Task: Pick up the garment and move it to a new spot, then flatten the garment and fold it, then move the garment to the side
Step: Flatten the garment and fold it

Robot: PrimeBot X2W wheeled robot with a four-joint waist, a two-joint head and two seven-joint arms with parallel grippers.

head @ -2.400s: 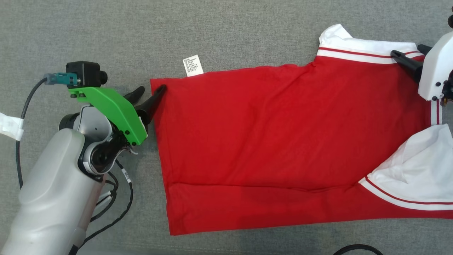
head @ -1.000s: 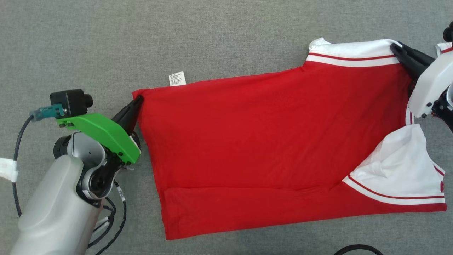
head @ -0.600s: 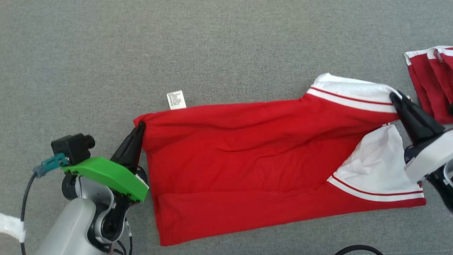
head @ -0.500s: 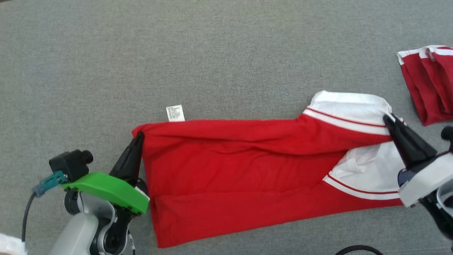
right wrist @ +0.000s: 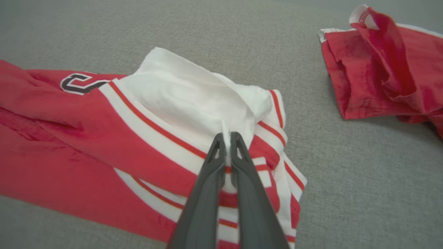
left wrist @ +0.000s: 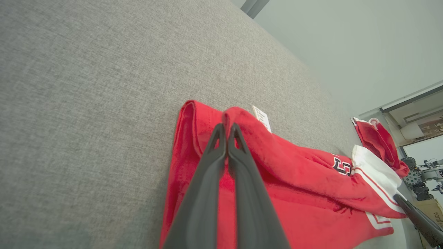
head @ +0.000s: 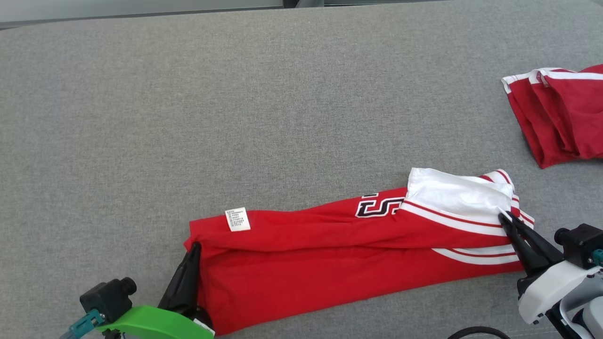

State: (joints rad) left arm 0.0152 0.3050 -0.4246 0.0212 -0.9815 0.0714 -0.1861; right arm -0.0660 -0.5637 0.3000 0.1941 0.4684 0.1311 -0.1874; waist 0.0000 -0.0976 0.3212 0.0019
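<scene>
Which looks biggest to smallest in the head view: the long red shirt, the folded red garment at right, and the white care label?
1. Long red shirt with white striped sleeves
2. Folded red garment, partly cut off by the frame
3. White care label

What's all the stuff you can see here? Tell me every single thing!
shirt: one, red with white striped sleeves, near front of table, doubled over lengthwise.
tag: one, white, on shirt's far edge near its left end.
folded cloth: one, red with white trim, far right, apart from shirt.
table: one, grey fabric top, under everything.
cable: one, black, bottom edge, right.
left camera: one, black, lower left on green mount.
right camera: one, black, lower right by white mount.
left claw: one, dark, shut on shirt's left end.
right claw: one, dark, shut on shirt's sleeve end.
</scene>
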